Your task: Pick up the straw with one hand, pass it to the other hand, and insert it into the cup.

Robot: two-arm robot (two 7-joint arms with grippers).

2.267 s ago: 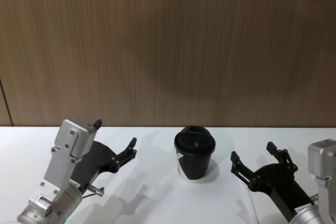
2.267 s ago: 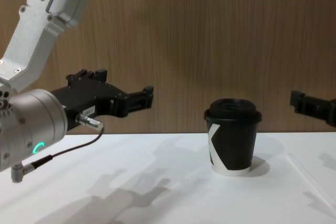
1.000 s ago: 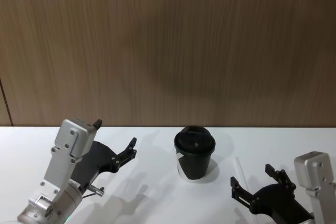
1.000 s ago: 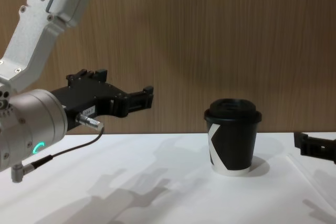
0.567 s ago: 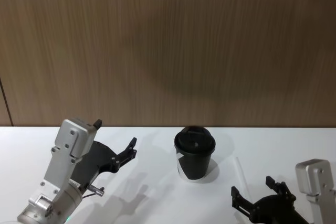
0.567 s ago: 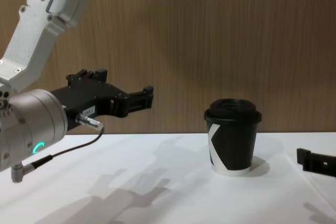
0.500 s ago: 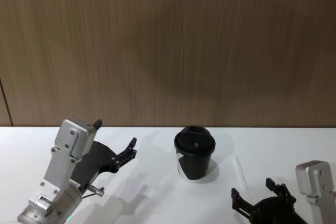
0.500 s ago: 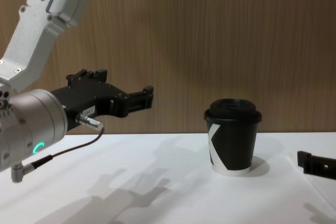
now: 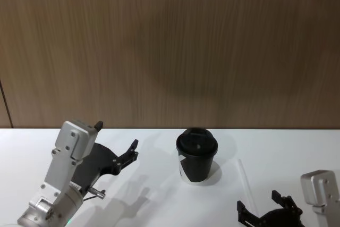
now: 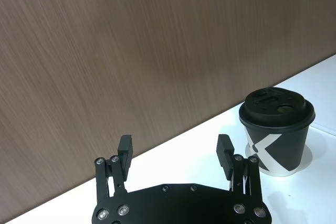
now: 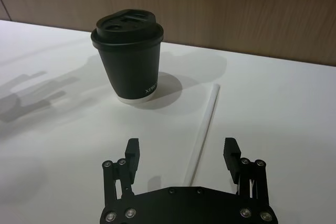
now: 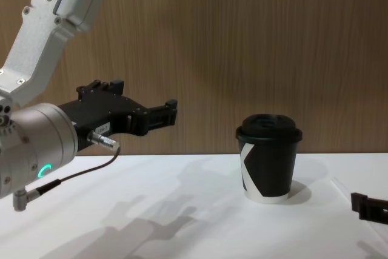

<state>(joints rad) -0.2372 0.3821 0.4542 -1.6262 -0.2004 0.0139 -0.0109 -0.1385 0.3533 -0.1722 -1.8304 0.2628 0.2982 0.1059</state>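
Your right gripper [image 9: 258,201], all black, sits low over the white surface [image 9: 159,206] near its front right corner. Its fingers are spread wide and hold nothing. In the right wrist view the straw [image 11: 203,129] runs between those fingers [image 11: 133,148], with a gap on each side. I cannot tell how high the gripper is relative to it.

The straw [image 9: 245,178] is long, thin and white. It lies flat on the surface just right of the cup [image 9: 197,162], apart from it. One end is near the cup's base and the other points toward the front edge, under your right gripper.

The cup is black with a domed black lid. It stands upright near the middle of the surface, closer to the back edge, where a wooden wall [image 9: 170,51] rises.

Your left gripper [image 9: 117,135], with its silver wrist, hangs above the left side of the surface, well apart from the cup. Its fingers are spread and empty, and they point toward the wall, left of the cup
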